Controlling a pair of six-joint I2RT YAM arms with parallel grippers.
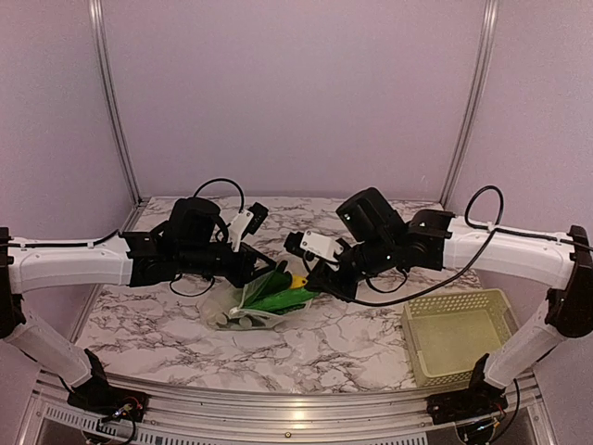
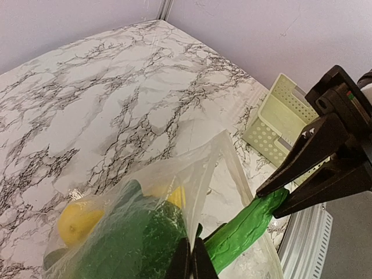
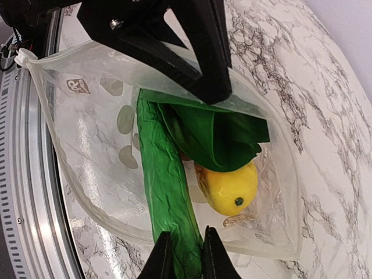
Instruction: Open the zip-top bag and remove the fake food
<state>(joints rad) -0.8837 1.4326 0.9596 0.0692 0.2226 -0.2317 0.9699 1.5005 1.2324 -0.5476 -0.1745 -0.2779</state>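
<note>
My left gripper is pinched shut on the rim of the bag, which hangs low over the marble table between my arms. My right gripper is clamped on the end of the long green vegetable. That piece looks light, stiff and rather slick, so I'd grip it near its tip. The film is thin, floppy and slippery, best held by its thicker edge, with the yellow fruit loose inside.
</note>
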